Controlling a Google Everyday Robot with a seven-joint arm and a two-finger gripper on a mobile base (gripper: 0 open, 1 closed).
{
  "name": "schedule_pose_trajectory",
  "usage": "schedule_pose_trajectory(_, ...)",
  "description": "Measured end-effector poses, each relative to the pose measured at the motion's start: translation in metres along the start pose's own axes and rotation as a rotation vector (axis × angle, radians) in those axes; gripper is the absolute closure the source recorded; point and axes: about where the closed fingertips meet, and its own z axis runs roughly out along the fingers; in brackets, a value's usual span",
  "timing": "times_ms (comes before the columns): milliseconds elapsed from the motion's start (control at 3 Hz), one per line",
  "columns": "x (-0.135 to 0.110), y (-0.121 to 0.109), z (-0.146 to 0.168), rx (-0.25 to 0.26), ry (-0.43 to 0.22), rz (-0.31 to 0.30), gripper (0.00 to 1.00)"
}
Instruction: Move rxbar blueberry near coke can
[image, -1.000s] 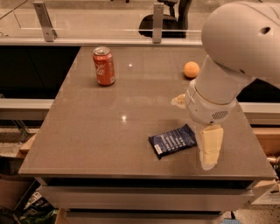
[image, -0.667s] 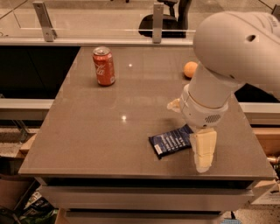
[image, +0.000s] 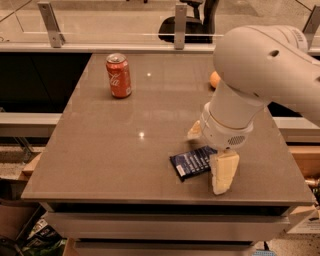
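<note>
Navy rxbar blueberry (image: 192, 163) lies flat, the wide-open pincer (image: 209, 159) straddling its end, well apart from the coke can (image: 118, 75).

Our arm (image: 272, 55) fills the upper right as a thick white link, angling down and to the left into a round wrist (image: 227, 122) with a grey vented collar. Below the wrist our gripper (image: 206, 161) points downward, low over the near right part of the surface (image: 100, 165). Our jaws stand well apart. The near cream one hangs in front with its broad side to the camera, its tip at or just above the surface. The far one shows only as a small cream tip at the wrist's left edge.
</note>
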Motion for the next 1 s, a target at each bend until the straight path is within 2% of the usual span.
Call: schedule_pose_trajectory(1000,-0.002,0.0,-0.01,0.0,0.001,-0.002,0.87)
